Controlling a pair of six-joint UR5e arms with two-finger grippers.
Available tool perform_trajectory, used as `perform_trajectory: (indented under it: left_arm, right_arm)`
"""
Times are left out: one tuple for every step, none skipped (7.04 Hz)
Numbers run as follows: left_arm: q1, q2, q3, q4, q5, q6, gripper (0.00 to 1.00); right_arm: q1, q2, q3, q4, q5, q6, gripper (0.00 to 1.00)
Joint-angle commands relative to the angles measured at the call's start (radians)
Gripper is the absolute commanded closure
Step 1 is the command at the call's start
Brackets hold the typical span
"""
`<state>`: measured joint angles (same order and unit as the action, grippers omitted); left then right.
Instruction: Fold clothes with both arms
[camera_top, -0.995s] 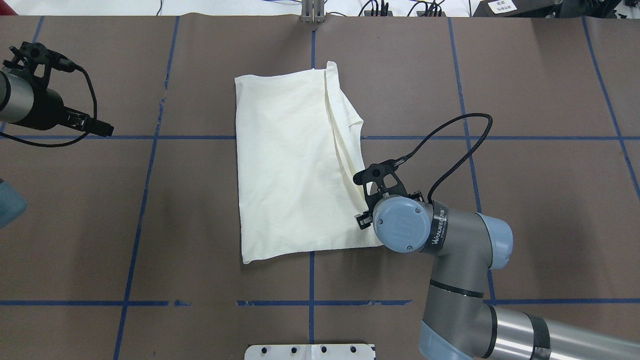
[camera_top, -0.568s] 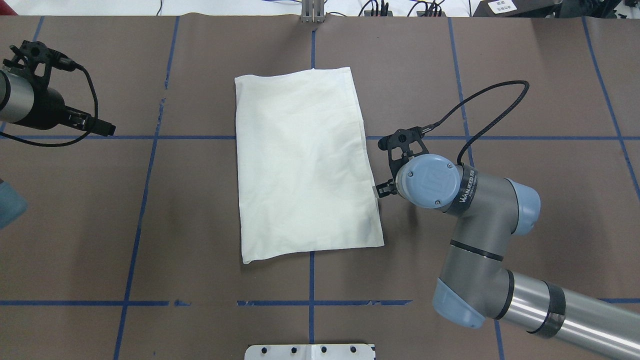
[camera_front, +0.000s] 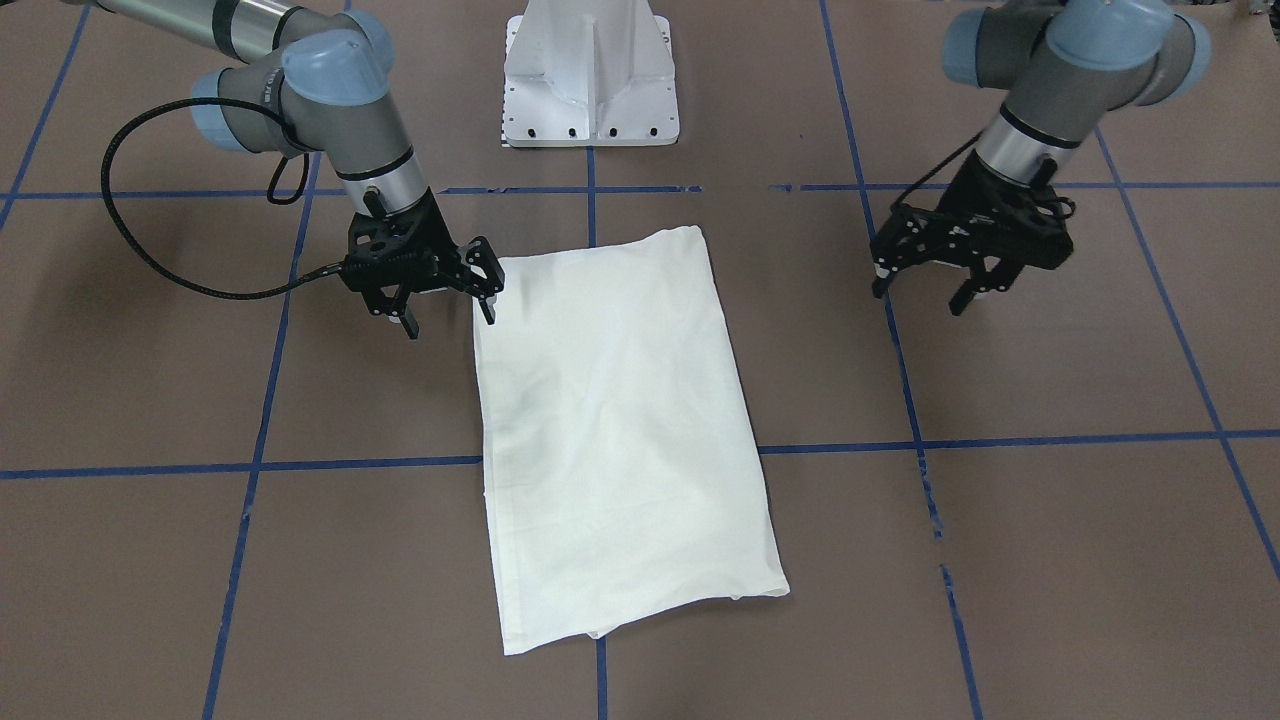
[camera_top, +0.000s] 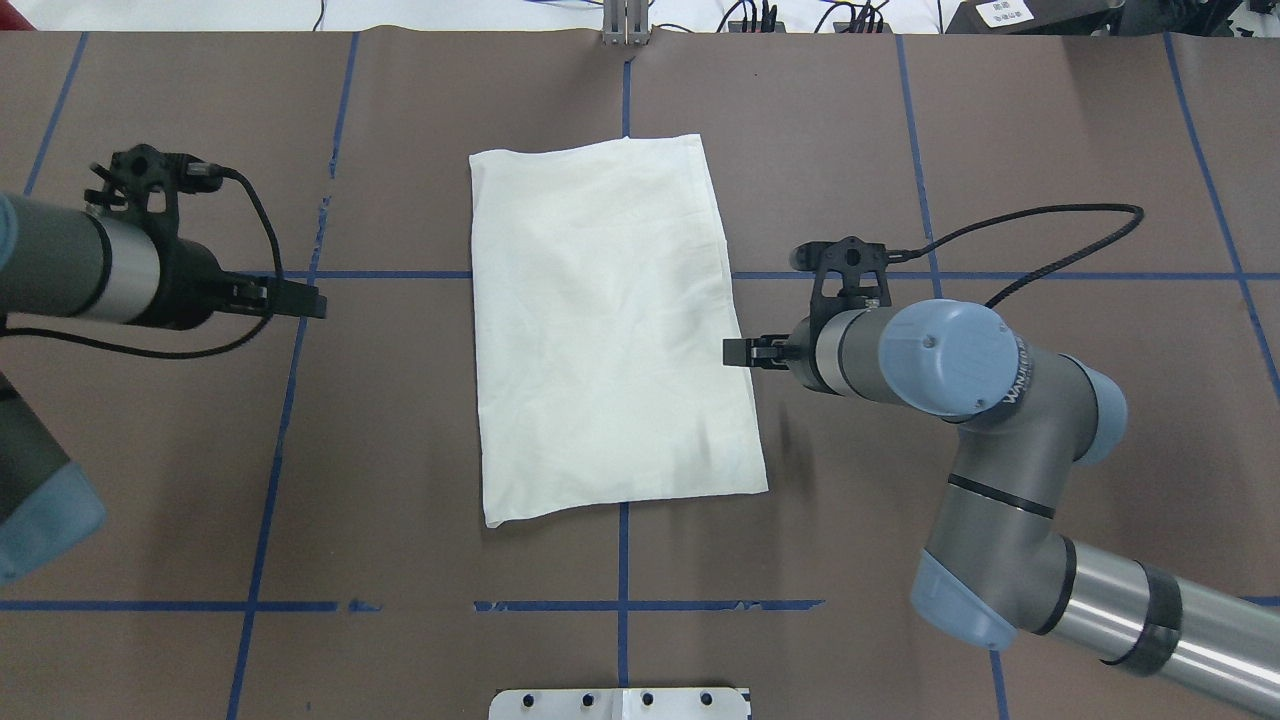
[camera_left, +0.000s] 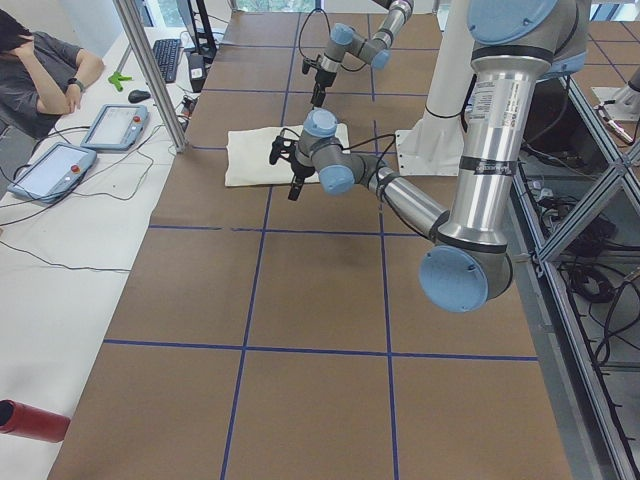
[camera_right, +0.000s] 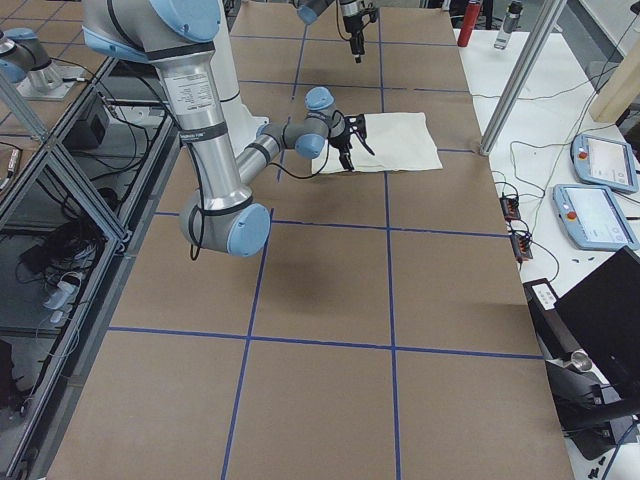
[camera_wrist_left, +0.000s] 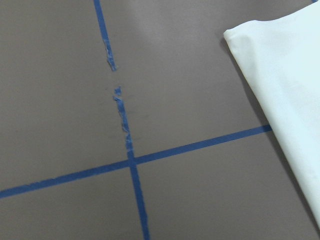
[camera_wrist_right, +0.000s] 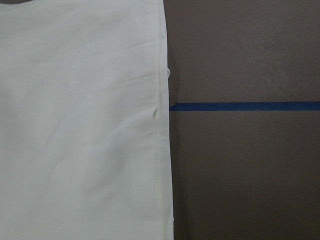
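Observation:
The clothes (camera_top: 610, 330) lie flat in the table's middle as a plain cream folded rectangle (camera_front: 620, 430), no print showing. My right gripper (camera_front: 450, 322) hovers open and empty at the shirt's right long edge, one fingertip (camera_front: 489, 312) just over the hem; from overhead the right gripper (camera_top: 745, 352) points at that edge. My left gripper (camera_front: 920, 300) is open and empty, well off the shirt's left side, over bare table (camera_top: 300, 300). The left wrist view catches one corner of the clothes (camera_wrist_left: 285, 75). The right wrist view looks down on the hem of the clothes (camera_wrist_right: 80, 120).
The white pedestal base (camera_front: 590, 80) stands at the robot's side of the table. Blue tape lines (camera_top: 622, 605) grid the brown table cover. A person (camera_left: 40, 60) sits at a side bench with tablets (camera_left: 115, 125).
A second ago my right gripper was open by a raised layer at the shirt's right edge; the layer now lies flat and the gripper has drawn back. My left arm has swung in towards the shirt.

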<state>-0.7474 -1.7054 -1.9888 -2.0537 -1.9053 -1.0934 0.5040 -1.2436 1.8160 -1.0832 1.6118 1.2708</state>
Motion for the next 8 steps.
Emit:
perform_trajectory:
  left_arm:
    - [0.208,-0.002,-0.076,-0.006,0.206,-0.433,0.00]
    - [0.273,0.001,-0.071,-0.078,0.280,-0.591,0.00]
    - [0.324,0.006,-0.055,-0.168,0.349,-0.760,0.11]
    - [0.382,-0.006,-0.024,-0.183,0.430,-0.890,0.25]
    - [0.446,-0.031,0.026,-0.192,0.515,-0.974,0.28]
    - [0.482,-0.067,0.091,-0.228,0.563,-0.997,0.28]
    - [0.494,-0.071,0.112,-0.250,0.563,-0.994,0.27]
    - [0.520,-0.071,0.125,-0.249,0.565,-0.994,0.27]
  right_arm:
    - [0.001,-0.164,0.064,0.222,-0.007,0.155,0.00]
    - [0.001,-0.189,0.094,0.239,-0.009,0.191,0.00]
    - [0.001,-0.185,0.094,0.240,-0.015,0.223,0.00]
    - [0.001,-0.182,0.094,0.240,-0.019,0.223,0.00]
    - [-0.001,-0.181,0.092,0.240,-0.023,0.223,0.00]
    - [0.001,-0.180,0.092,0.240,-0.023,0.223,0.00]
    - [0.001,-0.178,0.091,0.240,-0.023,0.223,0.00]
    - [0.001,-0.178,0.092,0.240,-0.023,0.223,0.00]
